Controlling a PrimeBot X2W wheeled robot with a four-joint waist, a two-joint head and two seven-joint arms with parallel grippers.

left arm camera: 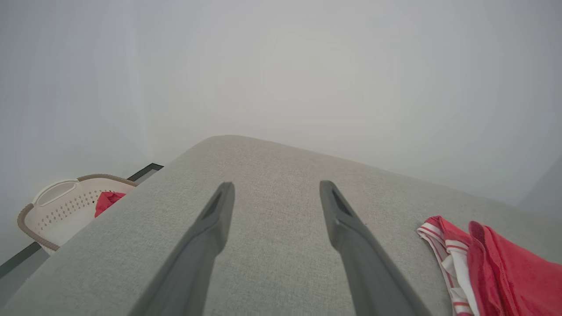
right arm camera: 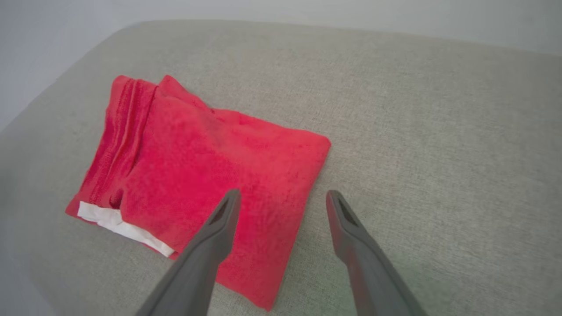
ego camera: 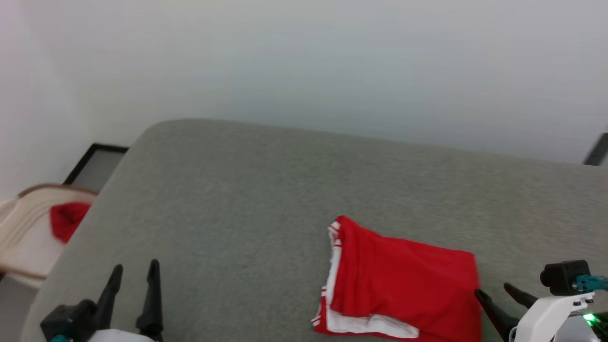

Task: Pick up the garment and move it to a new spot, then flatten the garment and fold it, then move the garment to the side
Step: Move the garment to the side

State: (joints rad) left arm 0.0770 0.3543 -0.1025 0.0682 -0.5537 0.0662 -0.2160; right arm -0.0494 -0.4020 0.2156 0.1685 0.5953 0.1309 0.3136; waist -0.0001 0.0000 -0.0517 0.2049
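Note:
The garment (ego camera: 403, 280) lies folded into a red rectangle on the grey padded surface (ego camera: 266, 190), at the lower right of the head view, with white and striped trim along its left and front edges. My right gripper (ego camera: 494, 290) is open just right of it, one fingertip at the fabric's right edge. In the right wrist view the garment (right arm camera: 210, 175) lies flat under the open right gripper (right arm camera: 283, 195), whose left finger is over the cloth. My left gripper (ego camera: 135, 268) stands open at the lower left, well away. The left wrist view has the garment (left arm camera: 496, 263) at its right edge beyond the open left gripper (left arm camera: 276, 186).
A cream laundry basket (ego camera: 23, 237) holding a small red cloth (ego camera: 66, 219) stands off the surface's left side; the basket (left arm camera: 57, 206) also shows in the left wrist view. A pale wall (ego camera: 304, 61) rises behind. The surface's far edge curves down at the left.

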